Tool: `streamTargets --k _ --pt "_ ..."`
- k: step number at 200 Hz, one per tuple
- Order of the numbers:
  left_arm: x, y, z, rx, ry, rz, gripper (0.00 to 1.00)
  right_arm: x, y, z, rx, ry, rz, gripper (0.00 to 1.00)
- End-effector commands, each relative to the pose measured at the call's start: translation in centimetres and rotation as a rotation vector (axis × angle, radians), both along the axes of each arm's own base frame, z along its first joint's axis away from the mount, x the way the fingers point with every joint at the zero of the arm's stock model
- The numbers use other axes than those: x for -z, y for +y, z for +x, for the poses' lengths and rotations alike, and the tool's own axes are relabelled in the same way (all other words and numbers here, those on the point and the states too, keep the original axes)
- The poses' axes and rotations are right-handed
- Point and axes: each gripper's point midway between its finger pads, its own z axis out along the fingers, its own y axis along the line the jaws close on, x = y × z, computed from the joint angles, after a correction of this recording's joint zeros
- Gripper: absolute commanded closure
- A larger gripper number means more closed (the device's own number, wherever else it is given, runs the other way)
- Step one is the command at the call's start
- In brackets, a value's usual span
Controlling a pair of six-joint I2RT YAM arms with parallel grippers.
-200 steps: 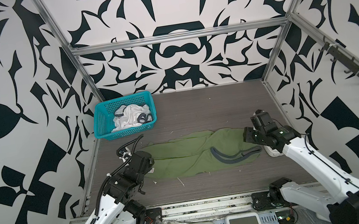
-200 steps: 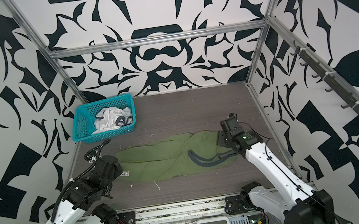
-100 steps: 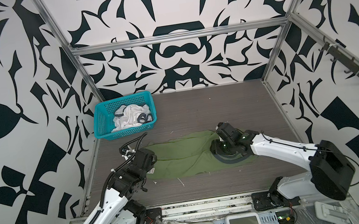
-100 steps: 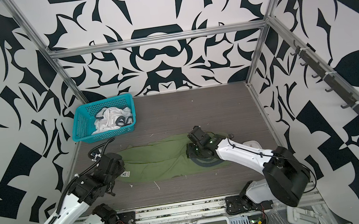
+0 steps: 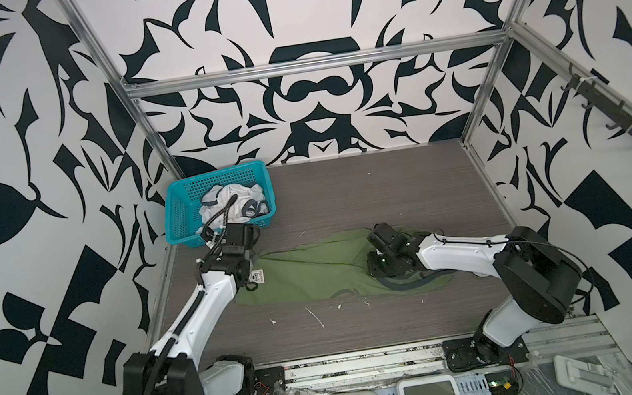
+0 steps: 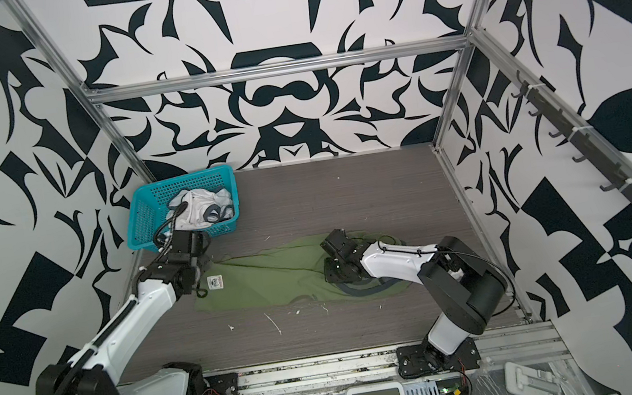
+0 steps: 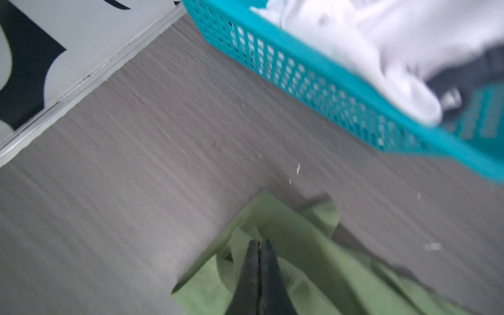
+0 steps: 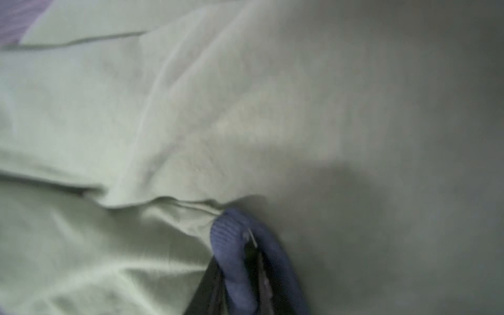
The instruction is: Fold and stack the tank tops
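Just then, my left fingers (image 7: 268,272) pinched the olive tank top's (image 5: 308,271) left end and my right fingers (image 8: 208,289) clamped its grey-blue trim (image 8: 240,245), at the worktop's (image 5: 348,202) middle. The white tank top (image 5: 231,202) sat in the basket (image 5: 181,209) at the far left corner. Uneven lifting could slip the trim free.

Even bright light; soft, blurred wrist views

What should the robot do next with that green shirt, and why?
Probably raise the right tool a little and draw the green tank top taut. It pinches the grey-blue trim, the left tool pinches the opposite end, and the cloth between them lies wrinkled.
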Motion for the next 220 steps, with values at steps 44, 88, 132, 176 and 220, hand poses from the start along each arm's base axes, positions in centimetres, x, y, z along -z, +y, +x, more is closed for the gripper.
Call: streamTargets --k 44,88,132,176,220 --pt "0.1 3.8 8.2 -0.044 -0.078 -0.059 1.0 -1.1 5.0 1.7 -0.075 -0.045 0.047 0.89" --pt "0.7 4.7 11.5 -0.024 -0.088 -0.075 1.0 -1.0 6.3 3.6 -0.096 -0.072 0.015 0.93" --pt "1.1 5.0 14.0 0.002 -0.07 -0.077 1.0 -0.7 8.1 5.6 -0.121 -0.088 -0.006 0.98" --pt "0.0 4.5 12.4 -0.002 -0.07 -0.114 1.0 -2.2 7.7 6.0 -0.126 -0.12 -0.026 1.0" --pt "-2.7 0.2 6.1 0.075 -0.1 -0.202 1.0 -6.0 2.8 3.9 -0.096 -0.213 -0.093 1.0"
